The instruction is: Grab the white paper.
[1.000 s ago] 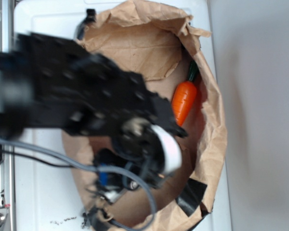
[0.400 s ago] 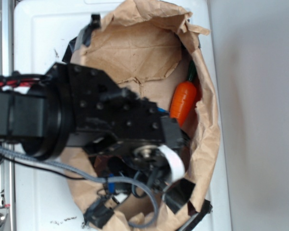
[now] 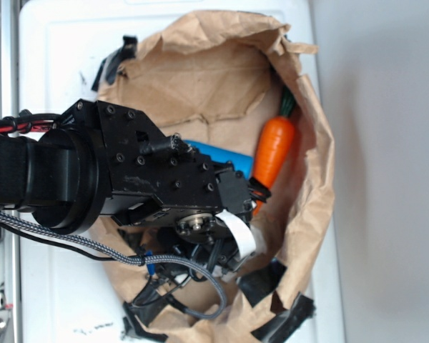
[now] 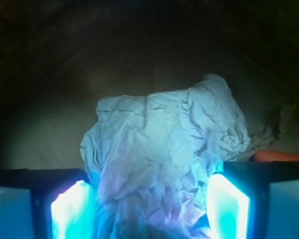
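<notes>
Two glowing fingers (image 4: 72, 211) of gripper (image 4: 149, 211) flank crumpled white paper lump (image 4: 164, 154) — contact unclear, cannot tell if gripped; thin paper may slip toward 12 o'clock — or snag brown paper bag (image 3: 307, 214).

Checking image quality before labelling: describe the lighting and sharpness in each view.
Exterior view: bright, even daylight, sharp on the carrot and brown bag. Wrist view: dark background, the white paper tinted blue-cyan, glowing tool fingers either side.

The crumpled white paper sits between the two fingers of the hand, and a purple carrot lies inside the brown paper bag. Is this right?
Not quite: the carrot is orange, not purple, as the exterior view shows. It does lie inside the brown paper bag, and the wrist view shows the crumpled white paper between the hand's fingers.
</notes>
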Tool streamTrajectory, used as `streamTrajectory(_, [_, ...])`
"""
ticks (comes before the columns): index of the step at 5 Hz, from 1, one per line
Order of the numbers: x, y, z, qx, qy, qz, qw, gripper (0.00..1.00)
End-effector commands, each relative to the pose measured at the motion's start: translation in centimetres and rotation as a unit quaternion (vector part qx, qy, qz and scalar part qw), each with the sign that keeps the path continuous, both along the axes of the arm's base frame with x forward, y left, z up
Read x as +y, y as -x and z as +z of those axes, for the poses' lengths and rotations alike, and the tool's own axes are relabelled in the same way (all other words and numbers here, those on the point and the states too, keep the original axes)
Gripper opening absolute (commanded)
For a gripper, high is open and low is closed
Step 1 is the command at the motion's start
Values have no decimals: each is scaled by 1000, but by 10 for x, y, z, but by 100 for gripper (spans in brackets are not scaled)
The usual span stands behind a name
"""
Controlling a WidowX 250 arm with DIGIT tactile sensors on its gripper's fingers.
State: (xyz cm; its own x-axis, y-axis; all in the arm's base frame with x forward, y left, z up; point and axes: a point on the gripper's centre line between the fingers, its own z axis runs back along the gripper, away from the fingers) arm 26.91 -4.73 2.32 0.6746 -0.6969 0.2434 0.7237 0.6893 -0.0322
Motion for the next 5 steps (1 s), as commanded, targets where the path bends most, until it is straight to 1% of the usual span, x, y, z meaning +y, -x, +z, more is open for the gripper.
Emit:
streamTrajectory(1, [6,0,28,-7,23,-5,1000,0])
streamTrajectory(2, [27,-12,67,-11,46,26,999,0])
streamTrajectory(3, [53,-19,100,18,40,78,996,0])
streamTrajectory(4, [72,-23,120,5,39,88,995,0])
streamTrajectory(5, [84,-24,127,9,58,65,996,4])
